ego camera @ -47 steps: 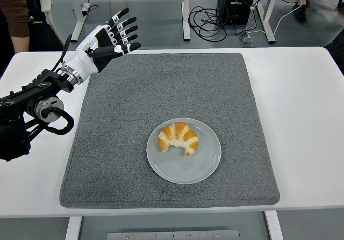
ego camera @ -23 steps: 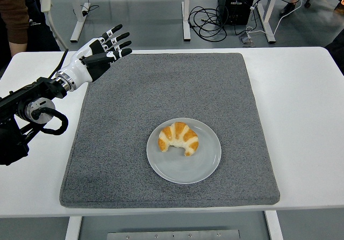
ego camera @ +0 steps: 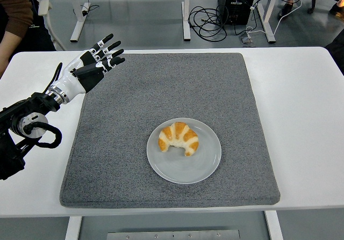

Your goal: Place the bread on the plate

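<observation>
A: What lies around the plate?

B: A grey mat (ego camera: 172, 95) covers most of the white table (ego camera: 301, 89), and the plate (ego camera: 204, 167) sits on the mat, a little toward its near edge. The mat around the plate is bare fabric on every side.

A: And beyond the table?

B: Past the far edge there are white table legs (ego camera: 186, 9), a black tangle of cables (ego camera: 215, 17) on the floor, and a dark box (ego camera: 236, 1) standing there. A person's brown sleeve (ego camera: 15, 6) shows at the top left corner.

A: Where is the bread?

B: The bread (ego camera: 179, 138), a croissant, rests on the plate, a little toward its far side, ends curving toward the near side. Nothing touches it.

A: The hand?

B: The left hand (ego camera: 91, 65) is over the mat's far left corner, well apart from the plate. Its fingers (ego camera: 110, 49) are stretched out and spread, pointing up and to the right, and they hold nothing. It does not touch the mat. The black arm (ego camera: 27, 124) runs back to the left edge.
</observation>
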Robot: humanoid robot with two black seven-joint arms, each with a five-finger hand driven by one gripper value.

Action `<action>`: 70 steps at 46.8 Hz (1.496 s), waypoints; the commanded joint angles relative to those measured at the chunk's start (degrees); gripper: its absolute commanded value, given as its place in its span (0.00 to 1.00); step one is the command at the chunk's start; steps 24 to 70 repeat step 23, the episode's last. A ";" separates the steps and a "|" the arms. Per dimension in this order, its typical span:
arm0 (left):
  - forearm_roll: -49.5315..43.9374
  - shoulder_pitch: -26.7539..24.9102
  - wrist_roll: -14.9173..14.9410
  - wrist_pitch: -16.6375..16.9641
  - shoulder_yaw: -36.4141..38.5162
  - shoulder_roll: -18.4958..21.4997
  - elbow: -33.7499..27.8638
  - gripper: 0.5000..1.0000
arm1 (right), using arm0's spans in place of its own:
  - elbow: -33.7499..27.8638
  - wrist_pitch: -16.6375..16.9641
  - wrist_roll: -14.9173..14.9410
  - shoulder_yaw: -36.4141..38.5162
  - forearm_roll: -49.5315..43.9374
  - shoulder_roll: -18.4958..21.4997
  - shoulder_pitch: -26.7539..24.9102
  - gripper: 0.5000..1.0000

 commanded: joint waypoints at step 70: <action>0.05 1.50 -0.04 -0.02 -0.32 -0.23 0.28 0.94 | -0.12 -0.13 0.09 -0.09 0.00 0.00 -0.09 1.00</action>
